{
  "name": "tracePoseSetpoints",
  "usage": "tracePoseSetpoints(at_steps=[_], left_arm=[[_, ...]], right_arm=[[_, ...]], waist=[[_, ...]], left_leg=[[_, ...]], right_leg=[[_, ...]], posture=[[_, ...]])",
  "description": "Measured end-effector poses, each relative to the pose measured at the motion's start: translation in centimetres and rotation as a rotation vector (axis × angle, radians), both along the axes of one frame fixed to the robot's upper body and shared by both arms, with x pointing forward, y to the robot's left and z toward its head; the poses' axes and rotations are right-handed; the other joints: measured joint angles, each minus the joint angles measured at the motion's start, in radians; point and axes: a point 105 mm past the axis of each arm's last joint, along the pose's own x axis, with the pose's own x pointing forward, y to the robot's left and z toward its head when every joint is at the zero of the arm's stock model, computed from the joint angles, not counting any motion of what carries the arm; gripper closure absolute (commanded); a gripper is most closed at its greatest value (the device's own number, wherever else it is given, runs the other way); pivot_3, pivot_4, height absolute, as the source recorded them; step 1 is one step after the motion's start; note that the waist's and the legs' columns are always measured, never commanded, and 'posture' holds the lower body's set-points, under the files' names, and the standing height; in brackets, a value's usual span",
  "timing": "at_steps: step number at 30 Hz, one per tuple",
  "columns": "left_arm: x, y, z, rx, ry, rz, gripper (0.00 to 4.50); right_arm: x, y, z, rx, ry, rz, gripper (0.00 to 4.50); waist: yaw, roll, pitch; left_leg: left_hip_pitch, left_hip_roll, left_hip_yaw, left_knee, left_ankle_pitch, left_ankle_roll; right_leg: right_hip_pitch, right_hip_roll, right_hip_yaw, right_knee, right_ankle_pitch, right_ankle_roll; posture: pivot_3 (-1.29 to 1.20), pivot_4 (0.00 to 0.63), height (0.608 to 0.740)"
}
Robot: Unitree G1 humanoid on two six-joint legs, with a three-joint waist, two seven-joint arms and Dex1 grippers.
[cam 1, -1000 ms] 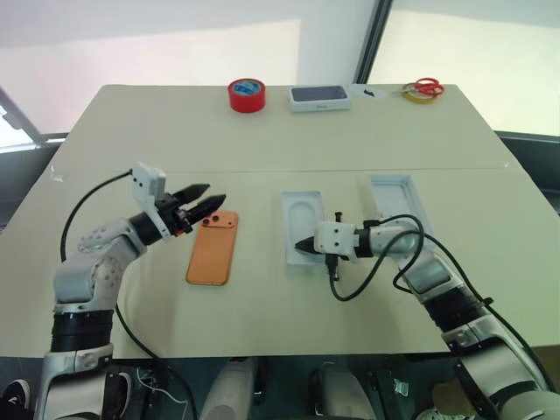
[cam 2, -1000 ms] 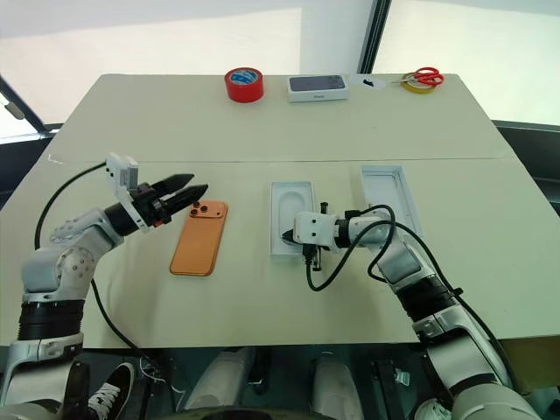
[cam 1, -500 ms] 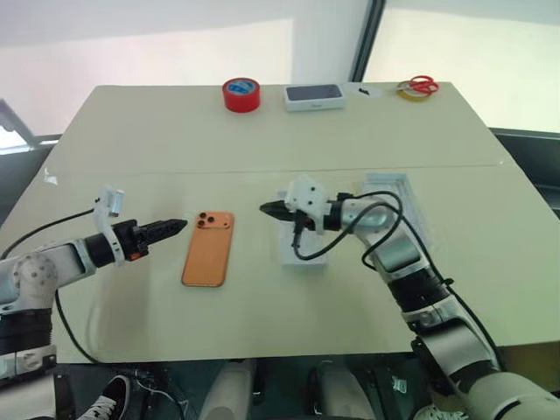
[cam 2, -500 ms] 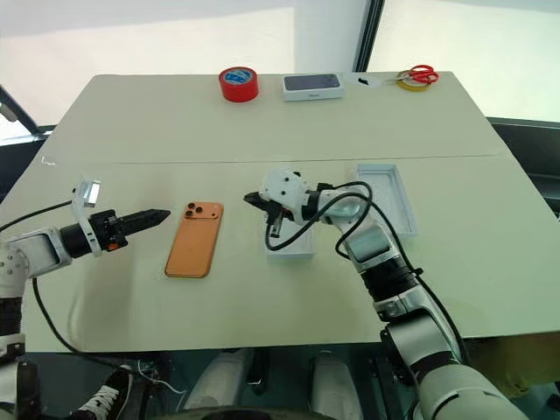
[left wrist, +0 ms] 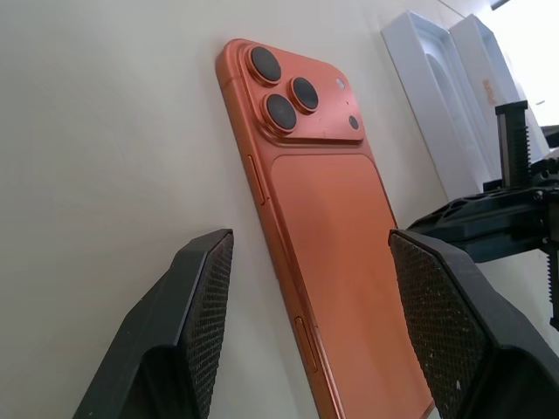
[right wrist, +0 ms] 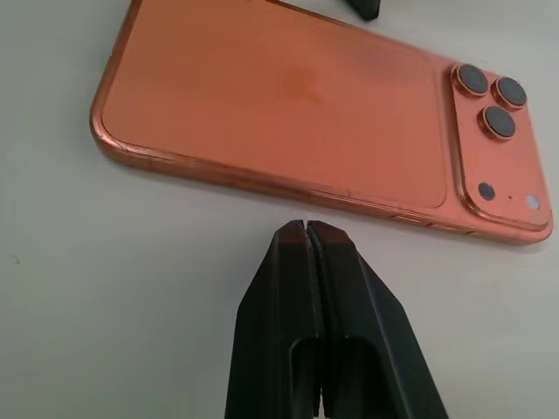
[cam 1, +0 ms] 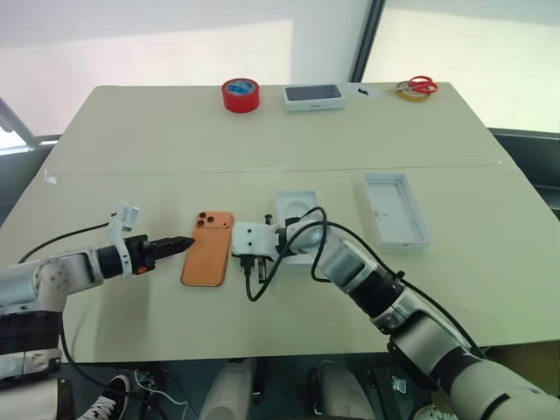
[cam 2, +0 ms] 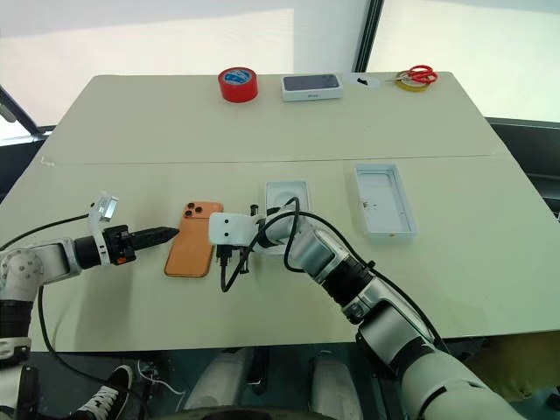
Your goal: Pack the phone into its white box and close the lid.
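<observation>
Phone [cam 1: 208,248] lay back-up, long axis fore-aft, flanked by both grippers: left gripper [cam 1: 184,242] open and empty, right gripper [right wrist: 306,229] shut, empty, just beside its long edge.

Orange phone [cam 1: 208,248] with three dark lenses; white box [cam 1: 395,208] floor perhaps greyish; red tape roll [cam 1: 240,94] at twelve o'clock; cream surface [cam 1: 157,140].

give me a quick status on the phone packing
Left gripper open, pointing at the phone. Right gripper shut, tips beside its long edge. Phone flat on table, back up, not yet boxed. Nothing in the way.
</observation>
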Motion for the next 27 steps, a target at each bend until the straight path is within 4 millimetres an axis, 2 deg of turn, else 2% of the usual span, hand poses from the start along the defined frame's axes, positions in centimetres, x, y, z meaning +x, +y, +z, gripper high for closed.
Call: tracePoseSetpoints(at_steps=[5, 12, 19, 22, 25, 26, 27], left_arm=[[-0.2, -1.0, -0.4, -0.006, 0.0, -0.011, 1.51], [-0.4, -3.1, -0.9, -0.072, 0.049, -0.041, 1.51], [-0.1, -4.3, -0.8, -0.092, 0.067, -0.073, 1.51], [0.1, -3.9, -1.0, -0.122, 0.098, -0.055, 2.38], [-0.3, -3.6, -1.7, -0.155, 0.15, -0.044, 3.93], [-0.5, -4.0, -1.1, -0.213, 0.14, -0.074, 4.35], [-0.5, -4.2, -0.7, -0.222, 0.131, -0.087, 4.46]], right_arm=[[0.3, 0.4, -0.2, 0.001, 0.008, -0.01, 4.44], [0.6, 0.2, -0.4, -0.008, 0.004, -0.026, 4.44], [0.7, 0.0, -0.5, -0.011, 0.003, -0.031, 4.44], [0.8, 0.0, -0.5, -0.011, 0.0, -0.036, 4.5], [0.9, -0.1, -0.4, -0.007, -0.007, -0.043, 4.5], [0.9, -0.1, -0.4, -0.006, -0.008, -0.046, 4.5], [1.0, -0.2, -0.4, -0.005, -0.006, -0.051, 4.5]], waist=[[0.002, 0.0, -0.004], [0.006, 0.001, -0.007], [0.005, 0.001, -0.007], [0.004, 0.001, -0.007], [-0.001, 0.001, -0.007], [0.0, 0.001, -0.007], [0.001, 0.001, -0.007]], left_leg=[[0.001, 0.0, 0.0, -0.001, 0.0, 0.0], [0.014, -0.002, 0.0, -0.005, -0.003, 0.004], [0.014, -0.002, 0.0, -0.005, -0.003, 0.004], [0.014, -0.002, 0.0, -0.005, -0.003, 0.004], [0.014, -0.002, 0.0, -0.006, -0.003, 0.004], [0.014, -0.002, 0.0, -0.006, -0.002, 0.003], [0.015, -0.002, 0.0, -0.006, -0.002, 0.003]], right_leg=[[0.001, 0.0, 0.0, 0.0, 0.0, 0.0], [0.012, -0.002, 0.0, -0.001, 0.0, 0.0], [0.012, -0.002, 0.0, -0.001, 0.0, 0.0], [0.012, -0.002, 0.0, -0.001, 0.0, 0.0], [0.011, -0.002, 0.0, -0.001, 0.0, 0.0], [0.011, -0.002, 0.0, -0.001, 0.0, 0.0], [0.012, -0.002, 0.0, -0.001, 0.0, 0.0]], posture=[[0.0, 0.15, 0.738], [0.0, 0.15, 0.738], [0.0, 0.15, 0.738], [0.0, 0.15, 0.738], [0.0, 0.15, 0.738], [0.0, 0.15, 0.738], [0.0, 0.15, 0.738]])
